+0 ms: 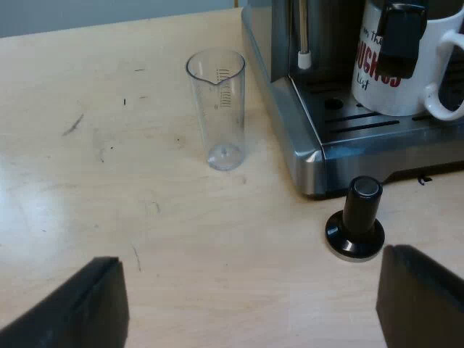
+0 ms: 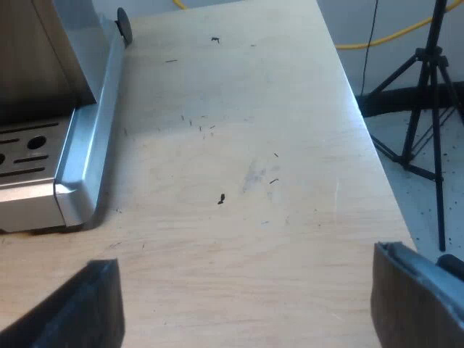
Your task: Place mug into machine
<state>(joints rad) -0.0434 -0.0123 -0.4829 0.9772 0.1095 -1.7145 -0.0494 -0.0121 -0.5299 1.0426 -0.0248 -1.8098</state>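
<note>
A white mug [image 1: 435, 54] with red and black lettering stands upright on the drip tray [image 1: 370, 125] of the espresso machine [image 1: 290, 123], its handle toward the tray's middle. A black part [image 1: 400, 36] at the machine's front hangs before the mug's upper wall. My left gripper [image 1: 246, 312] is open over bare table, short of the machine, holding nothing. My right gripper [image 2: 243, 304] is open too, low over the wooden table beside the corner of the machine's base [image 2: 80, 167], also holding nothing.
A clear measuring glass [image 1: 217, 109] stands upright on the table near the machine's side. A tamper with a black knob [image 1: 357, 221] stands just before the tray's corner. A steam wand [image 1: 304, 43] hangs over the tray. Past the table's edge stands a black tripod [image 2: 428, 109].
</note>
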